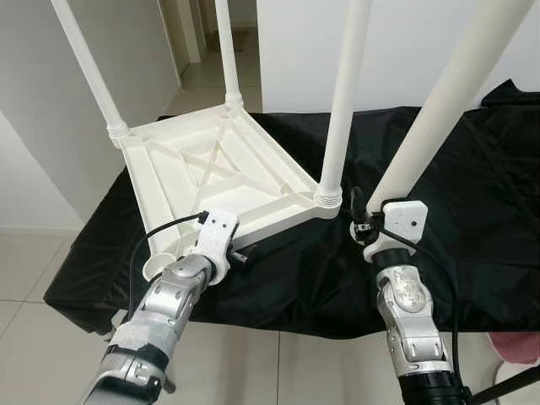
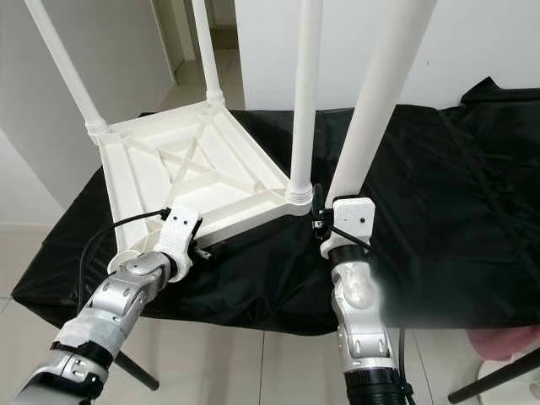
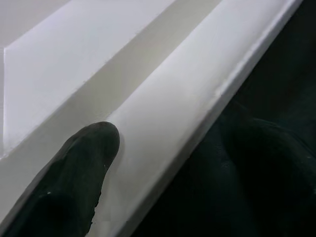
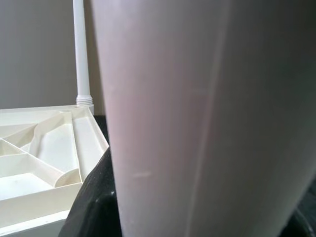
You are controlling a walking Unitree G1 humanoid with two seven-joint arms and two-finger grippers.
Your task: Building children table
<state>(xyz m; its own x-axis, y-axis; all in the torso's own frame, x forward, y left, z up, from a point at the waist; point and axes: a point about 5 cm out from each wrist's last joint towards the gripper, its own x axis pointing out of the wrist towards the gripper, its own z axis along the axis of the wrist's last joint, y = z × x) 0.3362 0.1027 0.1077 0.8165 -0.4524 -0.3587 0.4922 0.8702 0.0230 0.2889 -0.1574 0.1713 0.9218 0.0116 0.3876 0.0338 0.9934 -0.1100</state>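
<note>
Home interior, tiled floor (image 1: 25, 261), white walls (image 1: 51, 101), hallway (image 1: 202, 51)

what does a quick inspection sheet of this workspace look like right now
surface: black cloth-covered table, creased, with the job's things on its left half.
job's things: white plastic ribbed tabletop lying upside down, three white legs standing in its corners; a fourth white plastic leg is in the right gripper, not yet in its socket.
clutter: nothing seen on the cloth.
grippers: left gripper against the tabletop's near edge; right gripper on the loose leg's lower end.
cables: black cable looping over the left wrist; another along the right forearm.
surroundings: pale tiled floor, white walls, a corridor behind, something pink at lower right.
</note>
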